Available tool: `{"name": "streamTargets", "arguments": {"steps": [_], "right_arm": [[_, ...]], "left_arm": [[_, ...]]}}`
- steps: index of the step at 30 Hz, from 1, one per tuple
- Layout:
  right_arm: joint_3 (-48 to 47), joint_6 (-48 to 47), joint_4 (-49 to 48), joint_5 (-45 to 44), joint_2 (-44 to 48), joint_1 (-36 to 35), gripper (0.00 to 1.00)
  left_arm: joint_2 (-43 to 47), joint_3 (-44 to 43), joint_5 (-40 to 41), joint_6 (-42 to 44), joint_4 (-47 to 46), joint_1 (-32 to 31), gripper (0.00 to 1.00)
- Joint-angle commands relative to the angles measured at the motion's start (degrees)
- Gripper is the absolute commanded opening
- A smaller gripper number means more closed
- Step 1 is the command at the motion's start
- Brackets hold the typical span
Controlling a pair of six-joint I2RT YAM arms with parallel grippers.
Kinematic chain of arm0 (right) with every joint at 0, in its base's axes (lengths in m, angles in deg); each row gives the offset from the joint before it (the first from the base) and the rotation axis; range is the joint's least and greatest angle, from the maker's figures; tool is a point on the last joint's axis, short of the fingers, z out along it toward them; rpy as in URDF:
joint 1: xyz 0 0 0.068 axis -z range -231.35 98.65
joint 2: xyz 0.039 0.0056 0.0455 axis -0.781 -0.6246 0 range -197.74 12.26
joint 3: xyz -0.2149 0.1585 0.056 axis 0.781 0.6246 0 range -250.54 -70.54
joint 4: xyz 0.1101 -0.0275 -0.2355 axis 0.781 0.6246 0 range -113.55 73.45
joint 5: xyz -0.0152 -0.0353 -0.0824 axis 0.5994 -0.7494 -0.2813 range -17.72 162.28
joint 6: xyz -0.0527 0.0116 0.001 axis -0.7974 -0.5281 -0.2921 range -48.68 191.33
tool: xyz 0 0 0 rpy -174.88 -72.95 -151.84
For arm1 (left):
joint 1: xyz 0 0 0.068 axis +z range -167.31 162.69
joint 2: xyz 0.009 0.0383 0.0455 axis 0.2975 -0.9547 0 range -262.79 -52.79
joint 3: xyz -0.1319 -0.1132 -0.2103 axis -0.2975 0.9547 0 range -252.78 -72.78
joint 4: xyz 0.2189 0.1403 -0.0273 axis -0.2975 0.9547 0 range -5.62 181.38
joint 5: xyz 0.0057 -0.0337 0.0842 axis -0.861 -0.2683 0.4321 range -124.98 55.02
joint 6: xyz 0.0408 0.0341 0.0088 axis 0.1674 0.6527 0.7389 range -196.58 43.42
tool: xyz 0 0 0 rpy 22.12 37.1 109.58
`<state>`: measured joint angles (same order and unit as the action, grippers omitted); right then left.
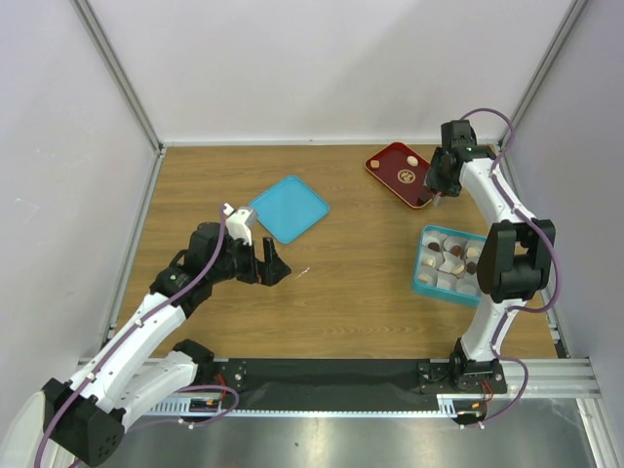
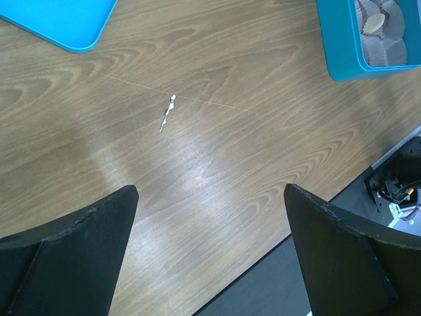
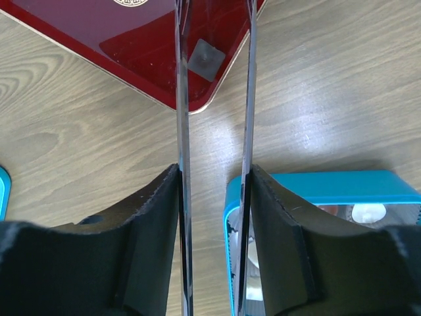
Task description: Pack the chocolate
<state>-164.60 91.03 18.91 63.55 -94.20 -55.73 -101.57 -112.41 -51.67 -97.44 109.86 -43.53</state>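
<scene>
The left pincer (image 2: 210, 197) hangs spread wide above the bench (image 2: 250, 158). The right pincer (image 3: 214, 170) pinches metal tweezers (image 3: 181, 99) reaching over the red tray (image 3: 131, 46).

We see a wooden worktop (image 1: 361, 292) carrying a red tray (image 1: 388, 168), a blue lid (image 1: 289, 208) left of it, and a blue box (image 1: 420, 273) in front of it.

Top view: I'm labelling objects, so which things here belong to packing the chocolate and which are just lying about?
Job: chocolate, red tray, teal box, tongs.
Lying about: teal lid, white scrap.
</scene>
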Motion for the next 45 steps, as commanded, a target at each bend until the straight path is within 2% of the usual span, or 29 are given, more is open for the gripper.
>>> {"name": "streamTargets", "arguments": {"steps": [1,24,33,45], "right_arm": [[-2.79,0.42,-2.38,-0.94,-0.68,-0.10,0.50],[-4.20,-1.60,-2.91,-1.20,-5.96,0.60,0.51],[-3.85,-1.95,-3.35,-0.32,-6.66,0.87,0.48],[-5.87,-2.83,-1.07,0.73,-2.80,0.78,0.43]], "left_arm": [[-0.01,-1.41,0.95,1.35,-0.16,0.47,1.00],[-0.80,-1.67,0.96,1.35,-0.25,0.47,1.00],[-0.80,-1.67,1.13,1.35,-0.07,0.47,1.00],[-0.80,-1.76,0.78,1.35,-0.34,0.47,1.00]]}}
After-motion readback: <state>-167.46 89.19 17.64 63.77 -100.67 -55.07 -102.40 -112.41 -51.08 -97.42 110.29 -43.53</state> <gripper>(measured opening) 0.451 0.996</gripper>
